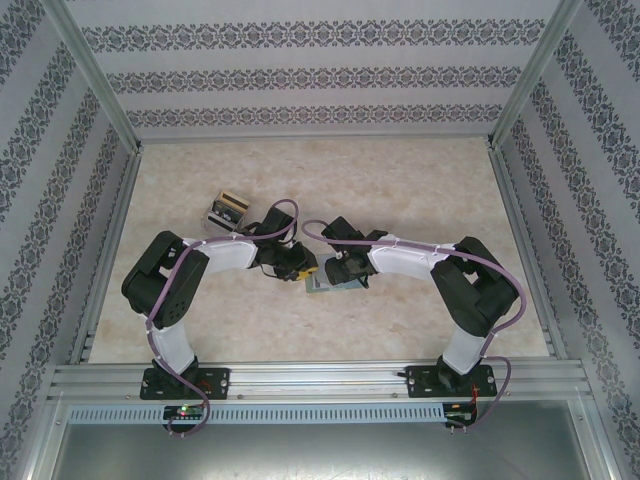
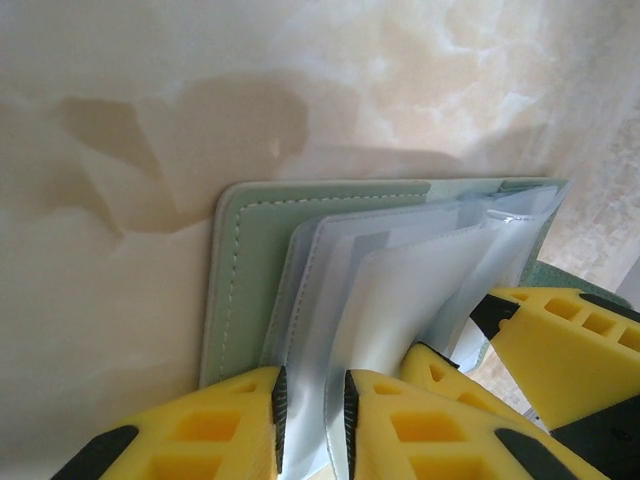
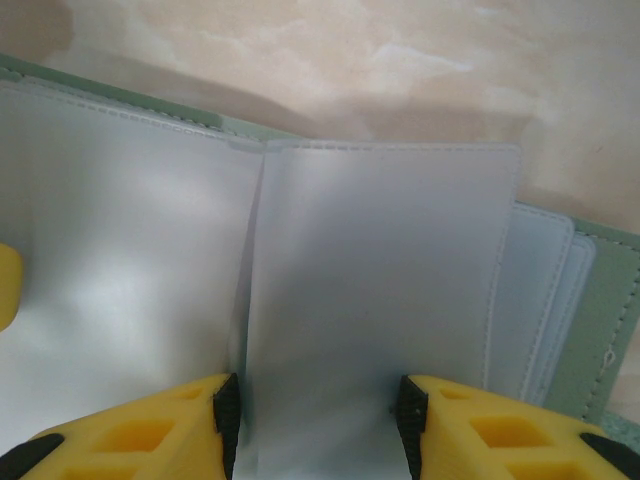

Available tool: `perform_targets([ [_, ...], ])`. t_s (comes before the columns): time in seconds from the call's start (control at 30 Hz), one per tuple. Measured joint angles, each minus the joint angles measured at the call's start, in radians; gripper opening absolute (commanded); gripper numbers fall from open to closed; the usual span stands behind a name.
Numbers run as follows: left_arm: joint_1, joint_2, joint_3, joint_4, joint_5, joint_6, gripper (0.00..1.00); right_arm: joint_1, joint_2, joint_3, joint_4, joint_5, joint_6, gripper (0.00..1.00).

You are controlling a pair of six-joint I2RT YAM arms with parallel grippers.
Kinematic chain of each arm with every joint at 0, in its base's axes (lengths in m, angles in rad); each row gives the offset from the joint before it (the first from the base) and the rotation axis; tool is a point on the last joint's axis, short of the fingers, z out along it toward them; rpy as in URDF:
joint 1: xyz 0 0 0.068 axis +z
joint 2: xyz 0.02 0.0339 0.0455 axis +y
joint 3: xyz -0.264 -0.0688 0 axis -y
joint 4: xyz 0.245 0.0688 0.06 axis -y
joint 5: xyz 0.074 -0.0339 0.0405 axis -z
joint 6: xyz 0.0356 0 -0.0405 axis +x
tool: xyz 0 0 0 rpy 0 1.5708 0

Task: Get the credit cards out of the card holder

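The left gripper [image 2: 312, 400] has its jaws nearly together, closing on a frosted sleeve of the card holder [image 2: 235, 260]. The right gripper [image 3: 315, 400] stands half open over another sleeve and clasps nothing. The holder lies open on the desk [image 2: 300, 60], right of the small box [image 1: 228, 210] and nearer, with its long axis left-right. From above the arms largely hide it. It has a green stitched cover, and the sleeves' contents are unclear.

Pale marbled tabletop [image 1: 420, 190] lies open far and right; a small tan-lined box [image 1: 228, 210] stands behind-left of the grey-green bifold wallet [image 1: 322, 285].
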Motion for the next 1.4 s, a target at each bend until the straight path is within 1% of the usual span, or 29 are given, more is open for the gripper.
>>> perform_targets([
  [0.2,0.000,0.000,0.011,-0.010,0.000,0.024,0.20,0.000,0.000,0.000,0.000,0.000,0.000,0.49],
  [0.4,0.000,0.000,0.011,-0.018,-0.001,0.045,0.14,0.000,0.000,0.000,0.001,0.000,0.000,0.49],
  [0.53,0.000,0.000,0.013,-0.031,-0.002,0.064,0.08,0.000,-0.010,-0.011,0.011,-0.003,0.003,0.51],
  [0.6,0.000,-0.001,0.017,-0.045,-0.007,0.079,0.05,-0.002,-0.025,-0.023,0.021,-0.010,0.004,0.54],
  [0.7,0.000,-0.007,0.024,-0.064,-0.016,0.100,0.00,-0.009,-0.067,-0.048,0.018,-0.013,0.012,0.57],
  [1.0,0.000,-0.047,0.047,-0.151,-0.058,0.179,0.00,-0.035,-0.256,-0.061,0.033,-0.038,0.045,0.62],
  [1.07,0.000,-0.063,0.047,-0.155,-0.053,0.186,0.04,-0.047,-0.284,-0.072,0.052,-0.038,0.048,0.62],
  [1.2,-0.004,-0.077,0.047,-0.127,-0.005,0.183,0.19,-0.076,-0.322,-0.127,0.100,-0.041,0.056,0.61],
  [1.3,-0.026,-0.077,0.047,-0.086,0.037,0.175,0.30,-0.107,-0.361,-0.185,0.130,-0.055,0.075,0.61],
  [1.4,-0.061,-0.076,0.061,-0.061,0.065,0.172,0.35,-0.138,-0.414,-0.233,0.158,-0.064,0.091,0.62],
])
